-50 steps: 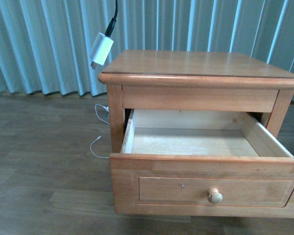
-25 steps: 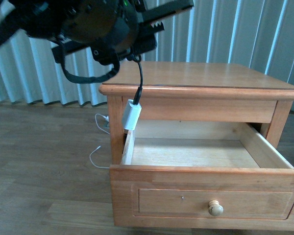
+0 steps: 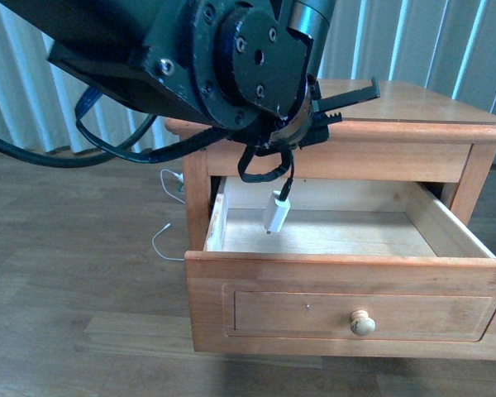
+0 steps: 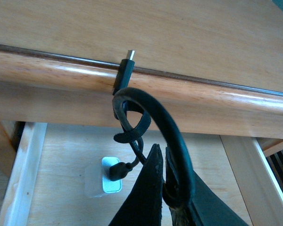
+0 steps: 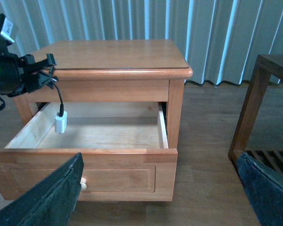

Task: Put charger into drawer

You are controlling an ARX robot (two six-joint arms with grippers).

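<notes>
White charger (image 3: pixel 275 213) hangs by its black cable (image 4: pixel 174 141) inside the open drawer (image 3: pixel 347 266), lower and further right than half a second earlier. Left gripper (image 4: pixel 161 157) clamps the cable. Right gripper (image 5: pixel 159 160) stands apart. Light-wood nightstand (image 3: pixel 413 103), plank floor (image 3: pixel 83 248), pale curtains (image 3: pixel 446 50).

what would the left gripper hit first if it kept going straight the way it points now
Probably the table's front rail just above the open drawer. The left gripper points at that rail, not down into the drawer; the charger hangs lower. Depth is unclear.
</notes>
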